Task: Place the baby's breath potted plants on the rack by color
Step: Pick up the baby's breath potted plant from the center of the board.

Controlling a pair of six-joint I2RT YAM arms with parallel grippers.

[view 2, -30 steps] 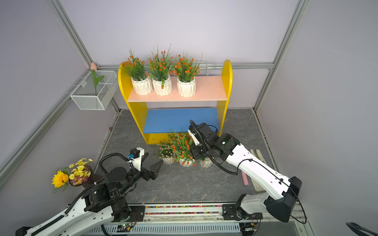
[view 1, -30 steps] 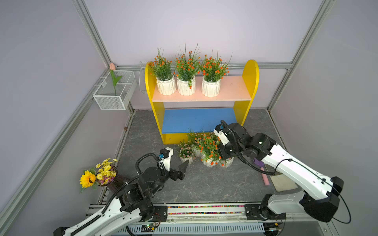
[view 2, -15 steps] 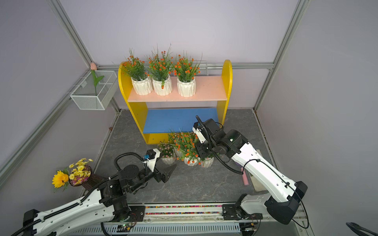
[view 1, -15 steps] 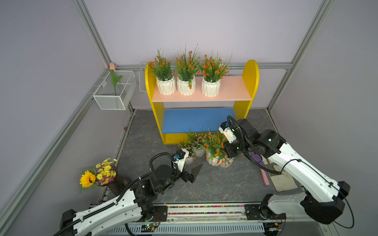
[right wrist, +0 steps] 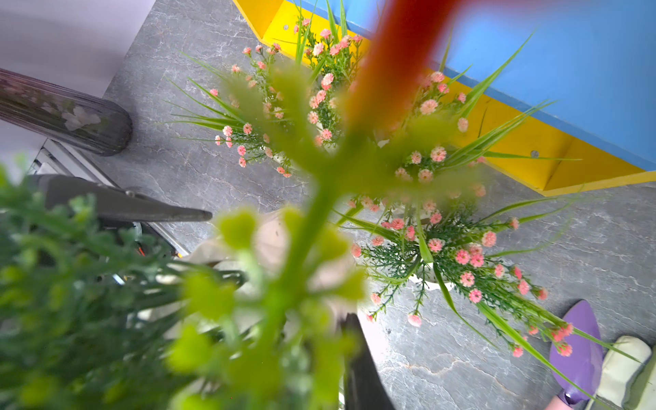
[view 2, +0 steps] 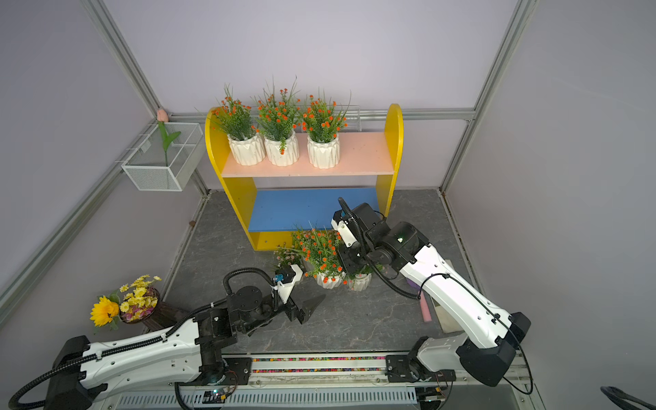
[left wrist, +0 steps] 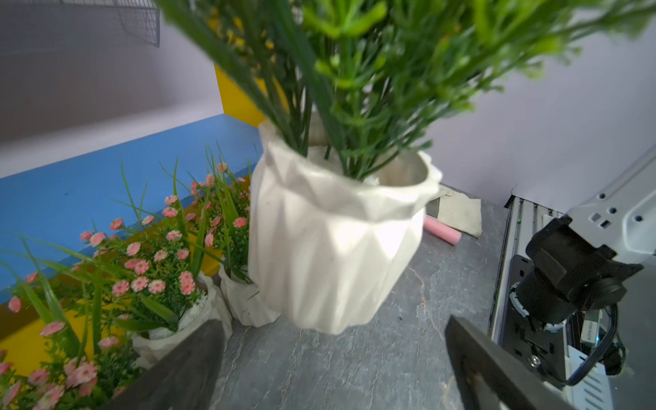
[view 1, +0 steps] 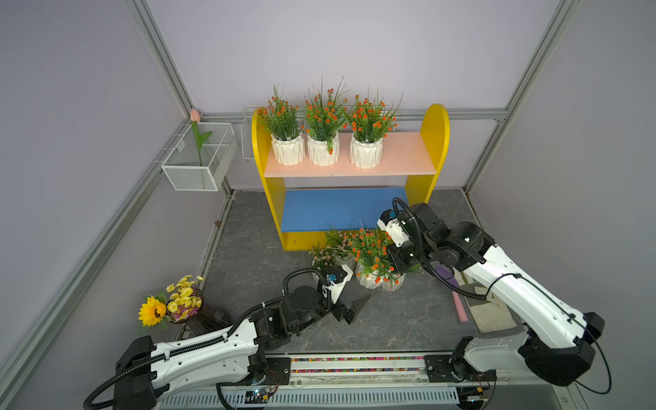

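Jaws of the right gripper point(view 1: 397, 265) pinch an orange plant point(left wrist: 337, 248) — pot tilted, just in front of the rack point(view 1: 435, 135). Left gripper point(view 1: 356, 308) jaws spread wide, empty, farther out from the rack. Three shelved plants point(view 1: 321, 142) stand on its pink top board — pink plants point(view 1: 323, 256) crowd its foot.

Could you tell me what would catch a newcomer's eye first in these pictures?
The yellow rack at the back stands out, with three orange-bloomed potted plants in a row on its pink upper board. Before it above the grey floor, the right gripper is shut in the foliage of a fourth orange plant held over pink-bloomed pots. A sunflower bouquet stands by the left wall.
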